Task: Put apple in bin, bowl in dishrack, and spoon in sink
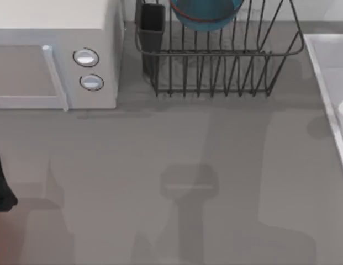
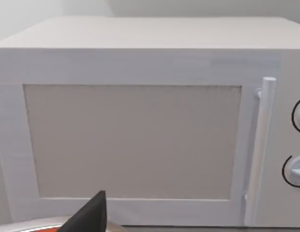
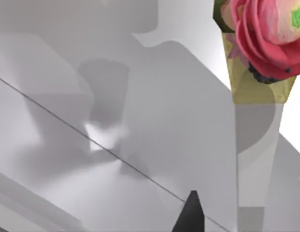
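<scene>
The bowl (image 1: 206,15) is sitting in the dishrack (image 1: 218,61) at the far side of the bench (image 1: 160,165), its upper part cut off by the picture's edge. The sink (image 1: 331,83) is running off the right edge. A microwave (image 1: 55,55) is standing far left. The left arm (image 1: 1,182) is barely peeking in at the left edge. One dark left gripper fingertip (image 2: 89,215) is facing the microwave door; one right gripper fingertip (image 3: 191,215) is hanging near a pink flower (image 3: 265,34). Whether either gripper is released or clenched, I cannot tell.

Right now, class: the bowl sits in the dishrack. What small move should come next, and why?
Probably a move toward the spoon or apple, though neither can be made out from here. The bowl already rests inside the dishrack, so that step looks done. The sink lies at the table's right edge, so I would try the right arm first.
</scene>
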Robot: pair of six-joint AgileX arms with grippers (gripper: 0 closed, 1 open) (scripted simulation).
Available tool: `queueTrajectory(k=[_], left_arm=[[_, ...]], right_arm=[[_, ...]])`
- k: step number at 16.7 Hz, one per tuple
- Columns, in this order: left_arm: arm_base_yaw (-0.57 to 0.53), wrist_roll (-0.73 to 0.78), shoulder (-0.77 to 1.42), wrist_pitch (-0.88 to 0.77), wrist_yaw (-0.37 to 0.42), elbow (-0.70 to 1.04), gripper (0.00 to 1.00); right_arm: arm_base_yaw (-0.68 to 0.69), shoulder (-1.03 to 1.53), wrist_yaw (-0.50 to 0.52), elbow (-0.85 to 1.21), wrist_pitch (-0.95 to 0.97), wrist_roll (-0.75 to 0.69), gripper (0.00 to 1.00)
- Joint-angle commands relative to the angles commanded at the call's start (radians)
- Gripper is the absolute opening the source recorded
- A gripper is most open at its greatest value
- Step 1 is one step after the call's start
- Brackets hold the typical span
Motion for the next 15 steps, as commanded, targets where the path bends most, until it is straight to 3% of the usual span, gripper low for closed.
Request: queueTrajectory(k=[7,15], left_arm=[[0.000,0.000,0.000,0.000,0.000,0.000,1.00],[0.000,0.000,0.000,0.000,0.000,0.000,1.00]], right_arm=[[0.002,-0.028,0.001,-0.093,0.070,0.002,0.00],[0.002,-0.028,0.001,-0.093,0.070,0.002,0.60]])
